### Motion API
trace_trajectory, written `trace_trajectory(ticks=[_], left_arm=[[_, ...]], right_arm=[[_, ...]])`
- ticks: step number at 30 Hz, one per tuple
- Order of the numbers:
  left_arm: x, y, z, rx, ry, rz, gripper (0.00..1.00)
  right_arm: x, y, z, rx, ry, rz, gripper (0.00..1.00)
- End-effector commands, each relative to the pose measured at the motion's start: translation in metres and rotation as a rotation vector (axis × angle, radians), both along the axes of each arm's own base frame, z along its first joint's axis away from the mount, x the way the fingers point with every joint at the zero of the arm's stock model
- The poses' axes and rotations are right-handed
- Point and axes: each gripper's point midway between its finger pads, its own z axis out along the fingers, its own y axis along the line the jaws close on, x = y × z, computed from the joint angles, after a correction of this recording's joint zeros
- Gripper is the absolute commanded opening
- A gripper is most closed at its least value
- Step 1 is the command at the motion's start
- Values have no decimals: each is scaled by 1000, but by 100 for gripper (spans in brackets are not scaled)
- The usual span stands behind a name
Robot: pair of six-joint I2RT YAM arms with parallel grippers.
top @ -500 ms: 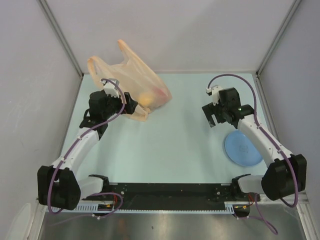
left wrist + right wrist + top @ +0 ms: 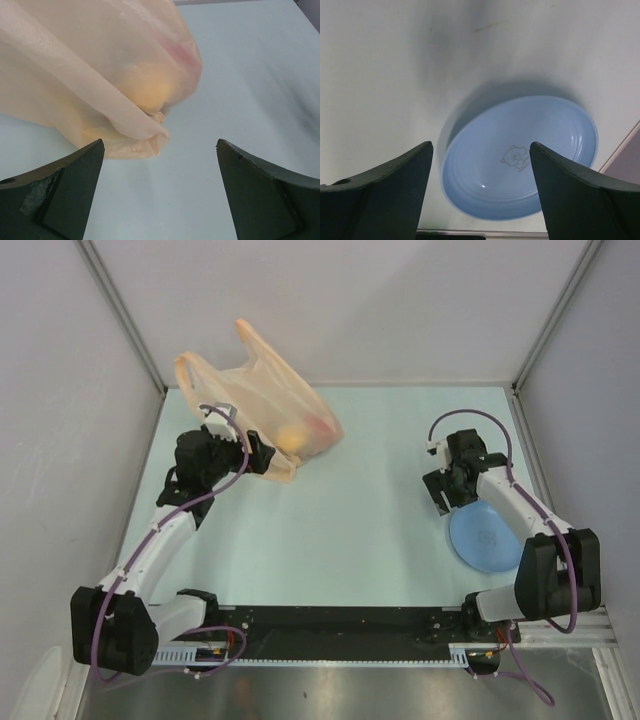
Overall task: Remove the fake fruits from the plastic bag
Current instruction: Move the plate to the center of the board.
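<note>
Pale tabletop (image 2: 350, 530); crinkly translucent peach-orange plastic bag (image 2: 250, 390) far left; round blue plate (image 2: 492, 542) near right. We see left end effector (image 2: 160, 145) wide open, empty, facing bag; right end effector (image 2: 480, 145) open, empty, over plate's rim. Inside bag: fake fruits (image 2: 150, 87) (yellow, red blurs).

White arms (image 2: 150, 545), black joints (image 2: 112, 625), purple cables (image 2: 470, 413).

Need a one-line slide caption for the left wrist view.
Left gripper, jaws wide open, faces the plastic bag; a yellow fruit shows through its thin wall, nothing gripped yet.
</note>
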Motion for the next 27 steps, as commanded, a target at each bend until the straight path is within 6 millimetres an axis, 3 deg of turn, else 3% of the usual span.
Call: trace_trajectory(ticks=[1, 4, 8, 15, 21, 27], left_arm=[[-4, -1, 7, 7, -37, -9, 100], [-5, 1, 5, 22, -32, -5, 100], [-2, 8, 5, 48, -42, 25, 100], [9, 24, 4, 159, -97, 77, 100], [15, 30, 0, 214, -91, 87, 100], [16, 36, 3, 216, -76, 100, 100]], right_arm=[[-3, 18, -7, 31, 36, 40, 82], [-4, 19, -14, 11, 64, 44, 78], [-2, 12, -24, -28, 87, 11, 65], [-7, 6, -44, -71, 177, -26, 64], [-12, 4, -60, -95, 240, -35, 56], [-14, 11, -67, -123, 260, -22, 32]])
